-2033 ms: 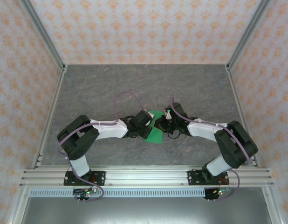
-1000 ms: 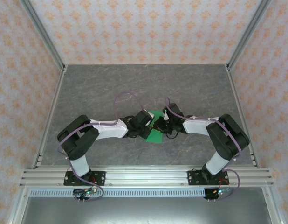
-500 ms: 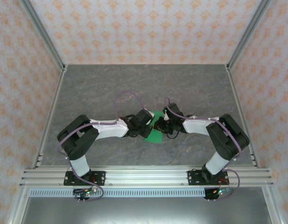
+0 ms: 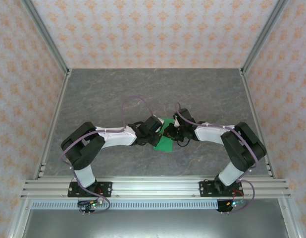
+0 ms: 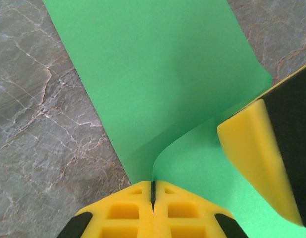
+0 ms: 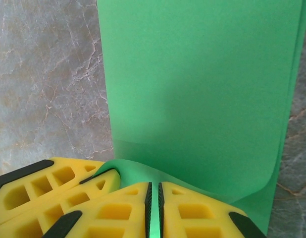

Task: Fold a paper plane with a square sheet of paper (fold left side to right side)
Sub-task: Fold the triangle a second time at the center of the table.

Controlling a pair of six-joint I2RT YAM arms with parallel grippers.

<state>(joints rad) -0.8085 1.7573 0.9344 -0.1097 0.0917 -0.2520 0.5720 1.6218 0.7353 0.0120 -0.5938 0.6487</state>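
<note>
Looking from above, the square sheet of paper [image 4: 165,144] lies near the middle of the table [image 4: 93,99], between the left gripper [image 4: 154,131] and the right gripper [image 4: 175,131]. At the left wrist, closed fingers pinch a lifted, curling edge of the sheet. At the right wrist, the fingers are part open around a raised bulge of it. Both should probably carry the paper across evenly and line up its edges before creasing.
</note>
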